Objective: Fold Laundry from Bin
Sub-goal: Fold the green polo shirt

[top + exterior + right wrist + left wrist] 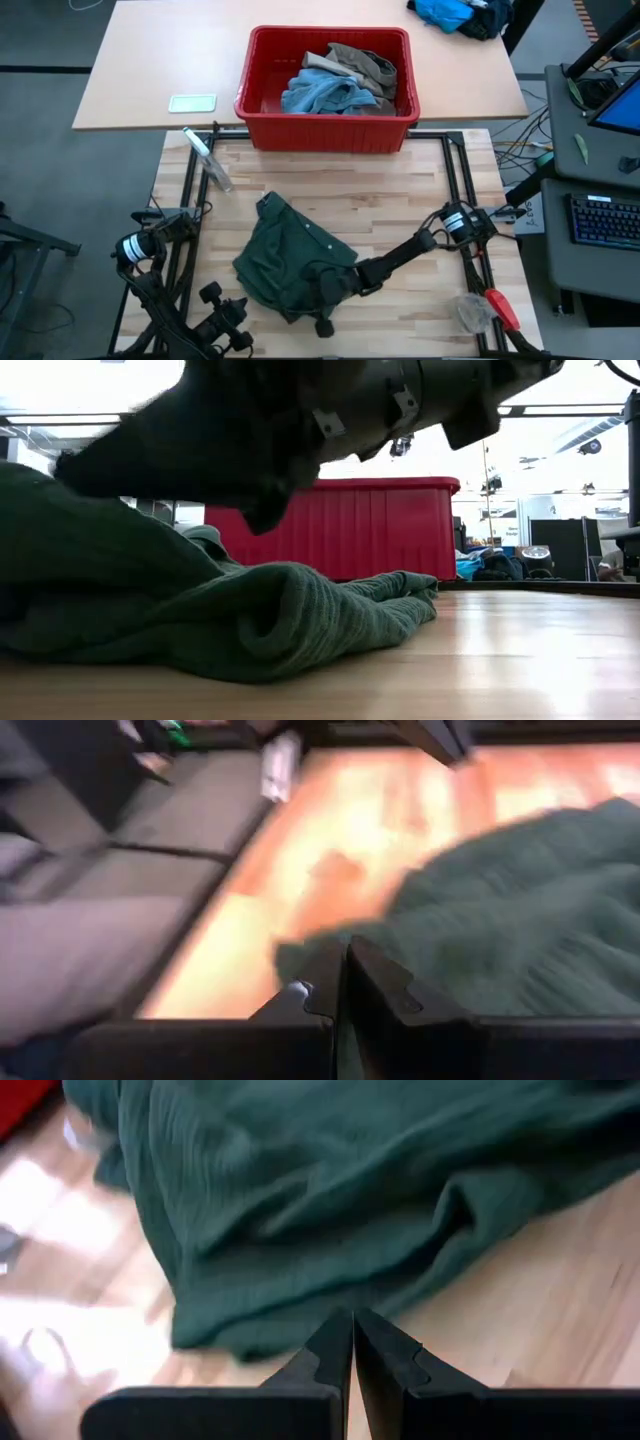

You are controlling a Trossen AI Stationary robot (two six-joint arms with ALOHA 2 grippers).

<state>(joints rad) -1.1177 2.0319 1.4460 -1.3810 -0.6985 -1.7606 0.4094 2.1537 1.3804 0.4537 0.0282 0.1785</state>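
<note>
Working green shorts (290, 262) flat on tabletop (400, 200), both jaws closed, right gripper (325, 290) pinching hem; trousers (325, 95) waiting in red bin (325, 130)

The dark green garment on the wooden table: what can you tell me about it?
The dark green garment is soft, finely ribbed or crinkled cloth, lying crumpled and unfolded on the pale wooden tabletop, in front of the red plastic bin. Thick folds bunch along its edges. The right gripper rests over its near edge with fingers shut; whether it pinches cloth is unclear. The left gripper, shut, sits just short of its hem.
</note>
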